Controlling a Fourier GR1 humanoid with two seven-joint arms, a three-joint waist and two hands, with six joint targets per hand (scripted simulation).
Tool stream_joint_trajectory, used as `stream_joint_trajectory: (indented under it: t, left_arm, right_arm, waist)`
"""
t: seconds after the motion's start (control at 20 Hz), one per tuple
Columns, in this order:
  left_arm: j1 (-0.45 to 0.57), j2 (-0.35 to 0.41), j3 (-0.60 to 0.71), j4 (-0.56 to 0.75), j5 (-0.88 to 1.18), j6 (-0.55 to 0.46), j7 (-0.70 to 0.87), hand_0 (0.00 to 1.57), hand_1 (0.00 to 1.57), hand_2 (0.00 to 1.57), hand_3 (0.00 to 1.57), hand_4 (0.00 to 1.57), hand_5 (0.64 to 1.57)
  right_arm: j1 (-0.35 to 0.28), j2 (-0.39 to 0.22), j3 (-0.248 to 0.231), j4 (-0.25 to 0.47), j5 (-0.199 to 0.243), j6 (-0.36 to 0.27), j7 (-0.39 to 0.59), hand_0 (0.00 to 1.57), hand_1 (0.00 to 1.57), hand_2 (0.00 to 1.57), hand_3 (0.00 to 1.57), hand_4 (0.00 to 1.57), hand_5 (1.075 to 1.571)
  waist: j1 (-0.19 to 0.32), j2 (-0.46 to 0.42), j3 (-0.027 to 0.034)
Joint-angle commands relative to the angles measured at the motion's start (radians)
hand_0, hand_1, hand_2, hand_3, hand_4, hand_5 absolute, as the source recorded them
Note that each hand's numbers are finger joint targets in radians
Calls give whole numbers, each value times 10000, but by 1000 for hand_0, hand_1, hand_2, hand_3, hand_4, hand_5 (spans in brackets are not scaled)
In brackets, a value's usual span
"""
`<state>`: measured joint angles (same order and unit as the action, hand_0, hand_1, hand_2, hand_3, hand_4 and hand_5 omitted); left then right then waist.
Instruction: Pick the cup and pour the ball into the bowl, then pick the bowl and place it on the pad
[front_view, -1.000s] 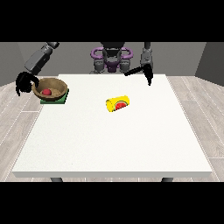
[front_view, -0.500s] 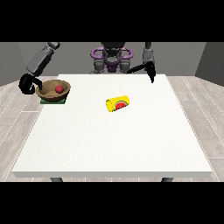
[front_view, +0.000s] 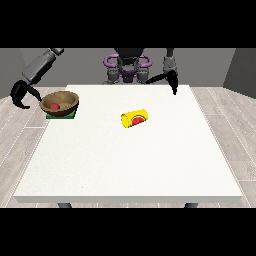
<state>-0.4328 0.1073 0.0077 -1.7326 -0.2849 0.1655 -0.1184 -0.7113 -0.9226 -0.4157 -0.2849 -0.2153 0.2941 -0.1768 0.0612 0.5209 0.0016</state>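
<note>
A brown bowl rests on a green pad at the table's far left, with a red ball inside it. A yellow cup with a watermelon picture lies on its side near the table's middle. The hand at the view's left hangs beyond the table's left edge, its thumb tip still at the bowl's rim, its fingers curled and holding nothing. The hand at the view's right hovers over the far right part of the table, its fingers pointing down.
The white table spreads wide towards the camera. The robot's torso stands behind the far edge. Grey floor lies around the table.
The hand at the view's left has let go of the bowl and drawn away to the left, off the table. The bowl now sits on the pad. The other hand stays put.
</note>
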Motion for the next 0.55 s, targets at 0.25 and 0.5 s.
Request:
stream_joint_trajectory:
  t: [0.25, 0.5]
  left_arm:
    - [557, -481, -468, -344, -250, 217, 354, 0, 0, 0, 0, 0, 1569]
    - [174, -375, -25, 871, -72, 152, 524, 0, 0, 0, 0, 0, 1569]
  right_arm:
    - [-308, -58, 106, -43, 174, -334, 349, 0, 0, 325, 238, 0, 1495]
    - [-977, -1203, -146, -336, -355, 1694, 1673, 0, 0, 189, 288, 0, 1503]
  waist:
    - [-177, -436, -5]
    - [-694, -1477, -21]
